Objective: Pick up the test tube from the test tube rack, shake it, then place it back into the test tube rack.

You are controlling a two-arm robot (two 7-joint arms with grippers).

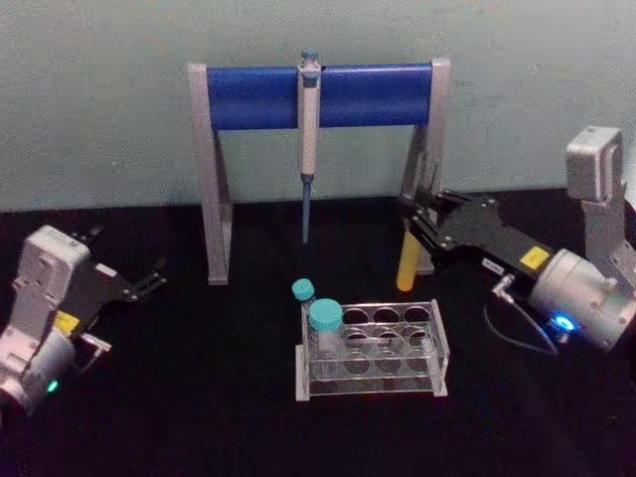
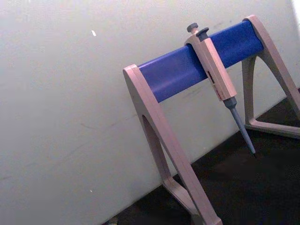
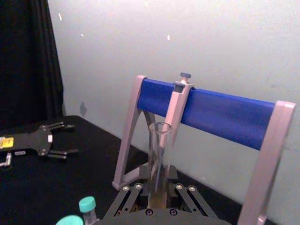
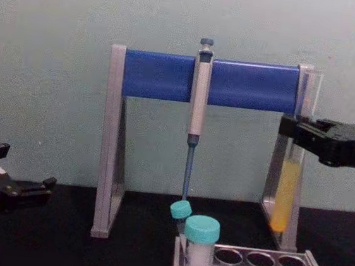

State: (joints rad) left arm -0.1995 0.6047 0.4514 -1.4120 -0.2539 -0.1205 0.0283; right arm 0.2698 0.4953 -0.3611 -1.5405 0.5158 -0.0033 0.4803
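Right hand [image 4: 297,131] pinches test tube [image 4: 285,189] above liquid, clear of rack [image 1: 437,343]. Thin slick glass, light, uncapped, so go gentle. Left hand [image 1: 149,278] parked, spread.

No text, number or brand can be read on anything here.

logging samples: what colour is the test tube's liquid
Yellow-orange, in the long clear glass test tube; chest view best.

Left tool [image 1: 151,278]: black flat linkage fingers, yellow label [image 1: 67,323], silver-grey wrist housing [image 1: 45,266] with green light [image 1: 52,386]. Right tool [image 1: 410,217]: same black linkage, silver screws [image 3: 125,188] at the joints, grey cylindrical wrist [image 1: 588,298] with blue light [image 1: 562,324], thin black cable [image 1: 517,336] looped beneath, pale grey box [image 1: 594,164] above
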